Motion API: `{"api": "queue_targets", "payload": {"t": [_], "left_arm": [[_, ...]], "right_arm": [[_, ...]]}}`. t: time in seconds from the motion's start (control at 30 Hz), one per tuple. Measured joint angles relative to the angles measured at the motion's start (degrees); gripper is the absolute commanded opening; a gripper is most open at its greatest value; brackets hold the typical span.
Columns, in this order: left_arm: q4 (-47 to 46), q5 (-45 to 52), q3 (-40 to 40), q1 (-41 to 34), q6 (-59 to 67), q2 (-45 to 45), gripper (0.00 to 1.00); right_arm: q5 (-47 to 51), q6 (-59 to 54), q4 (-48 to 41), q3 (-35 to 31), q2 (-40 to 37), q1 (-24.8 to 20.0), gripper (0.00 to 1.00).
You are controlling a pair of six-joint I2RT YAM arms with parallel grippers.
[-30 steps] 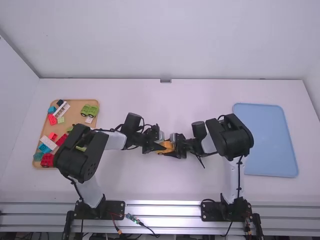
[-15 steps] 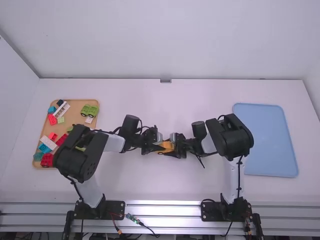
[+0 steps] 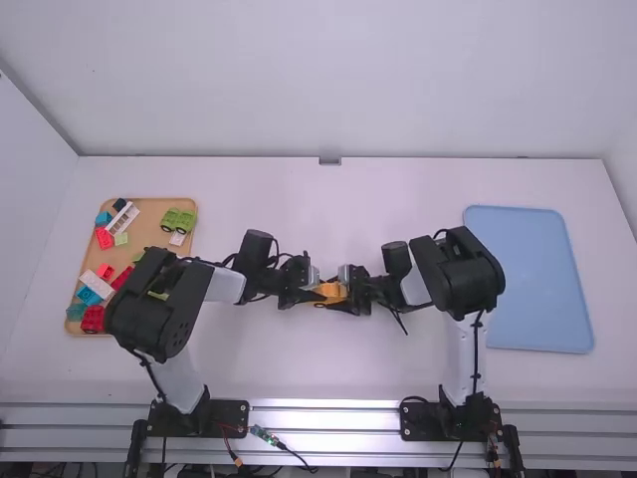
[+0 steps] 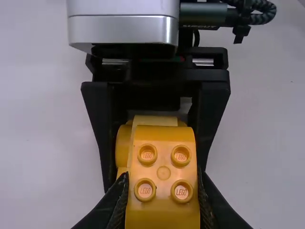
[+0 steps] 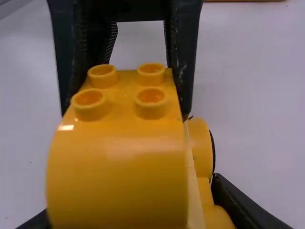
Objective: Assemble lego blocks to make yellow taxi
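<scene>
Joining the yellow taxi [image 3: 333, 292]: the part-built body was held between the arms, near the middle of the bench [image 3: 328, 368]; this looked like seating or checking the upper piece.
Left jaws: clenched on the sides of the curved yellow block [image 4: 163, 162], its four studs showing.
Right jaws: clenched about the yellow base [image 5: 200, 148], which had round parts along its side.
Curved block risk: a press even slightly off line could have tilted it and left one end unseated.
Base risk: if the right grip was low or shallow, the base could have rolled or slid between the fingers under load.
Release risk: opening both jaws at once could have dropped the taxi; pulling away while one still pinched could have split the joint.
Wooden tray [image 3: 149, 224]: by the bench's left edge, with spare blocks.
Blue tray [image 3: 528, 279]: by the right edge.
</scene>
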Motion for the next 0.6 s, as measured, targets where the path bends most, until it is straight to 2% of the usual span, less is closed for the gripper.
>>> {"api": "queue_targets", "payload": {"t": [0.6], "left_arm": [[2.80, -3.72, 0.02, -1.36, -4.83, 0.26, 0.02]], "right_arm": [[0.04, 0.02, 0.04, 0.00, 0.00, -0.22, 0.48]]}}
